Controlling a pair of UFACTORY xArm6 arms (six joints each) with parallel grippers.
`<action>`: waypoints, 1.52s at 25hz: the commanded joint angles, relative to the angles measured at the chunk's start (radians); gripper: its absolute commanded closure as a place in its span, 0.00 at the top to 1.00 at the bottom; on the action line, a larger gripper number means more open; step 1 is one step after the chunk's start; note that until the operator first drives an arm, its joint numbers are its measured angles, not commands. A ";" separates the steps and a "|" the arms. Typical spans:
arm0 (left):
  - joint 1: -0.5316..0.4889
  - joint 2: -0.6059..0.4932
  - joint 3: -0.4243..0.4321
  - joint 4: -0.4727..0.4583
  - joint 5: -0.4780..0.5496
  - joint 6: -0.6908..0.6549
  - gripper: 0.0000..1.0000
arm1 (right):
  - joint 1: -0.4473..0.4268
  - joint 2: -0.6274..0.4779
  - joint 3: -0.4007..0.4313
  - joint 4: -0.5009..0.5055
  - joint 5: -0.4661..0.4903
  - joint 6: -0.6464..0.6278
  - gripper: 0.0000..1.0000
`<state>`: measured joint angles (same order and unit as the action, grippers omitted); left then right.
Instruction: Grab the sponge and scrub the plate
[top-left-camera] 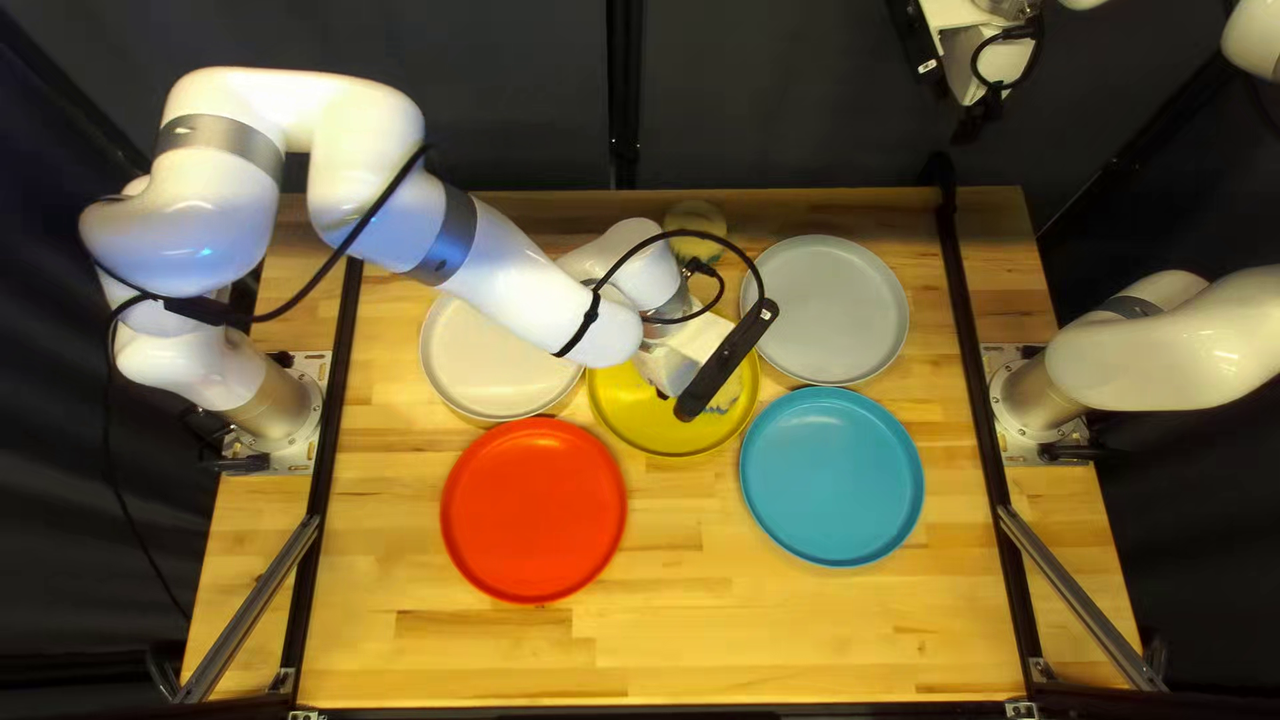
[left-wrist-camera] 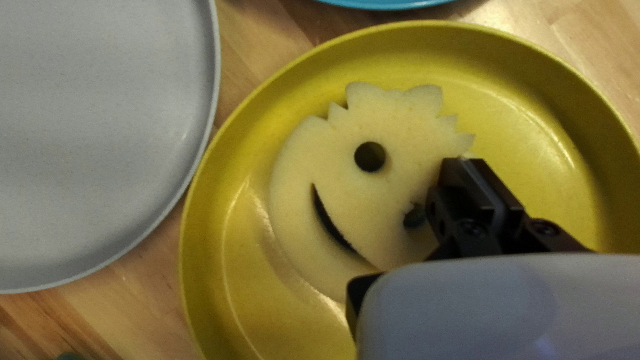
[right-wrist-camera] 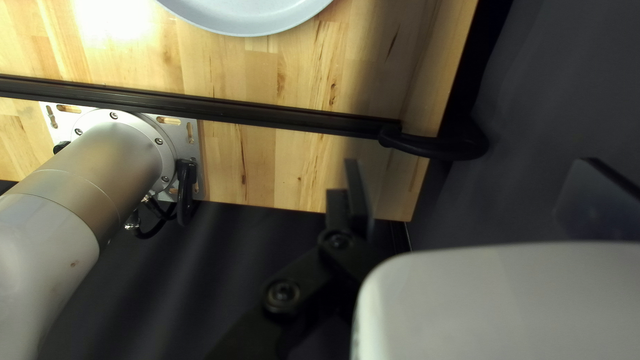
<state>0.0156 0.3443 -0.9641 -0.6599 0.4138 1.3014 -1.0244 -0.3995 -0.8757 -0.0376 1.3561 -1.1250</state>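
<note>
My left gripper (top-left-camera: 707, 367) is over the yellow plate (top-left-camera: 640, 430) in the top left view, hiding much of the sponge (top-left-camera: 728, 390). In the left wrist view, the pale smiling-face sponge (left-wrist-camera: 333, 160) lies inside the yellow plate (left-wrist-camera: 553, 107). My left gripper (left-wrist-camera: 475, 177) is shut on the sponge's edge beside one eye hole, its fingers close together. High beyond the table's far edge is my right gripper (top-left-camera: 978, 123), away from the plates. The right wrist view shows my right gripper (right-wrist-camera: 475, 177) with fingers wide apart and nothing between them.
Around the yellow plate are a white plate (top-left-camera: 487, 367), a red plate (top-left-camera: 534, 511), a blue plate (top-left-camera: 831, 476) and a grey plate (top-left-camera: 827, 310). Another round pale sponge (top-left-camera: 695, 224) sits near the far edge. Black rails (top-left-camera: 980, 387) run along both table sides.
</note>
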 commanded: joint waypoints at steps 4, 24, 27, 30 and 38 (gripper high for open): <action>-0.016 -0.107 0.147 -0.027 -0.016 -0.013 0.00 | 0.000 0.000 0.000 0.000 0.000 0.000 1.00; -0.312 -0.145 0.135 0.494 -0.226 -0.687 0.00 | 0.000 0.000 0.000 0.000 0.000 0.000 1.00; -0.354 -0.104 0.119 0.571 -0.291 -0.776 0.00 | 0.000 0.000 0.000 0.000 0.000 0.000 1.00; -0.391 -0.059 0.111 0.622 -0.374 -0.842 0.00 | 0.000 0.000 0.000 0.000 0.000 0.000 1.00; -0.519 0.031 0.056 -0.021 -0.454 -0.285 1.00 | 0.000 0.000 0.000 0.000 0.000 0.000 1.00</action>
<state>-0.4238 0.3410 -0.8702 -0.2733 -0.0117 0.6551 -1.0244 -0.3995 -0.8757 -0.0376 1.3561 -1.1250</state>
